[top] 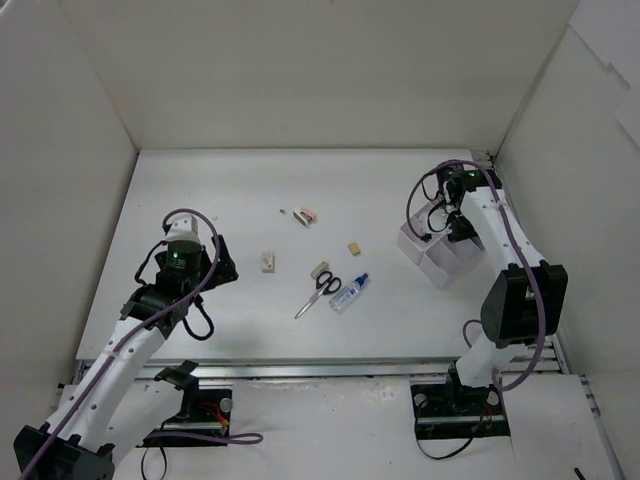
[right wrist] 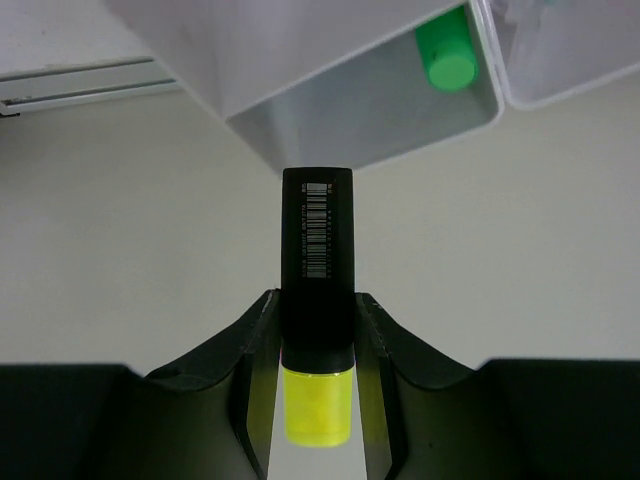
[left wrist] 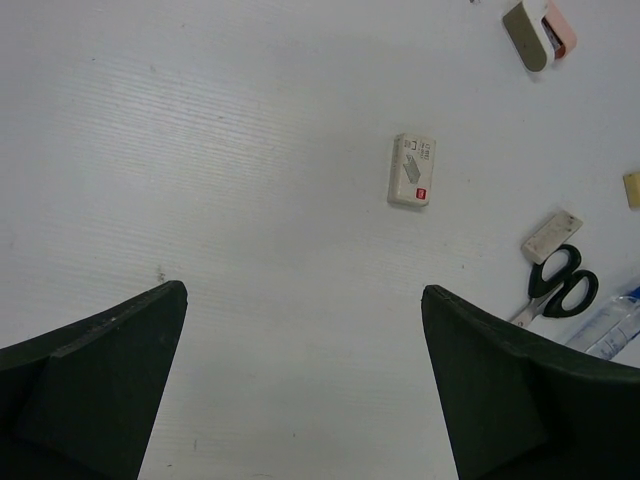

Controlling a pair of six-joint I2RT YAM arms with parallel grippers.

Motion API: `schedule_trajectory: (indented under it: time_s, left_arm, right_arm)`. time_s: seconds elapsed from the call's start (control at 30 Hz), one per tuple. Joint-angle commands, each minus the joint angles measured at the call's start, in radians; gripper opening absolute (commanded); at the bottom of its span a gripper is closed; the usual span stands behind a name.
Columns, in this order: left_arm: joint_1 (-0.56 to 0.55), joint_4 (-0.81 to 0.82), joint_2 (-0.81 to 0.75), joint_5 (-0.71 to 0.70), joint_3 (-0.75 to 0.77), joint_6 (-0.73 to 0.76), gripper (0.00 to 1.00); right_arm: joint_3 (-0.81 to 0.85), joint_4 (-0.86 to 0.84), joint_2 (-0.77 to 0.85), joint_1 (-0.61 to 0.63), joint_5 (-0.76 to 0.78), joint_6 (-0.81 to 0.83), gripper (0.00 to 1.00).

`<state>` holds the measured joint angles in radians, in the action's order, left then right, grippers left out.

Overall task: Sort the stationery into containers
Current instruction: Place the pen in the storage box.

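Top external shows one scissors (top: 318, 294), one glue bottle (top: 349, 293).

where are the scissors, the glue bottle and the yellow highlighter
scissors (top: 326, 284), top view, on the black handles
glue bottle (top: 347, 295), top view, on the clear body
yellow highlighter (right wrist: 317, 250), right wrist view, on the black barrel

A black-barrelled yellow highlighter (right wrist: 317, 250) is sitting clamped in the right end effector (right wrist: 317, 335), just beside the white tray (right wrist: 300, 50); a green highlighter (right wrist: 446, 55) is lying inside that tray. Well left of the tray, scissors (top: 316, 296), glue bottle (top: 349, 292) and beige erasers (top: 267, 263) are lying scattered.
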<state>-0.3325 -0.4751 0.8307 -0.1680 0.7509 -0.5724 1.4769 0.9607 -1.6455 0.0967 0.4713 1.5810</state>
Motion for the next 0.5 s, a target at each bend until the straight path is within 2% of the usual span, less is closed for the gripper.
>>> schedule_trajectory:
  time_s: [0.0,0.27,0.47]
  left_arm:
    - [0.006,0.029,0.028,-0.036,0.057,0.003,0.99]
    - [0.006,0.033,0.045,-0.042,0.053,0.005,1.00]
    - [0.006,0.033,0.039,-0.050,0.047,-0.001,0.99]
  right_arm:
    - [0.046,-0.019,-0.062,-0.017,0.017,0.043,0.00]
    - [-0.036,-0.105,-0.106,-0.026,0.021,0.071,0.00]
    - [-0.078,-0.188,-0.128,-0.038,0.064,0.086,0.04]
